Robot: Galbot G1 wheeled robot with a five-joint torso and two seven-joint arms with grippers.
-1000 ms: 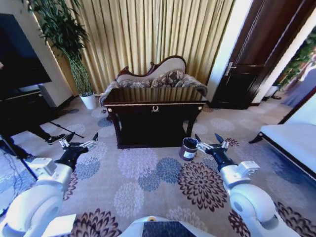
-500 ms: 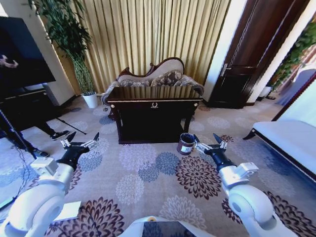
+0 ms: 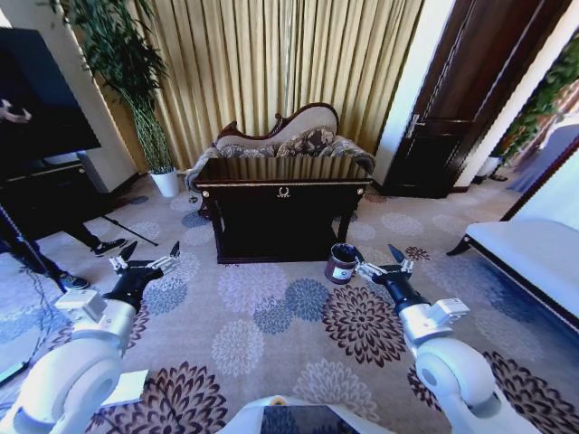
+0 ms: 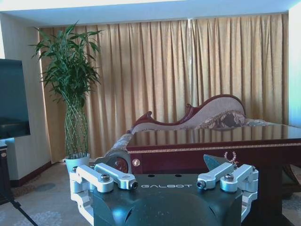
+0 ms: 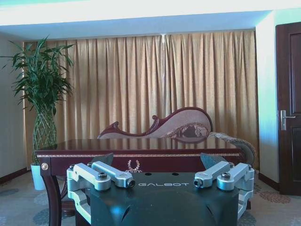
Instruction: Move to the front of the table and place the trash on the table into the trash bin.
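Claws are held level, higher than the table top, both spread wide and holding nothing: left claw [image 3: 145, 262], right claw [image 3: 380, 262]. Just beyond the right claw stands the bin [image 3: 342, 263], on the carpet before the surface [image 3: 282, 173]. A chaise [image 3: 289, 137] sits behind, against curtains [image 3: 280, 63].

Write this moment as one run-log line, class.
phase: facing dark glossy wooden table | left end effector: open, empty | right end effector: open, empty | round dark trash bin: on carpet, table's front-right
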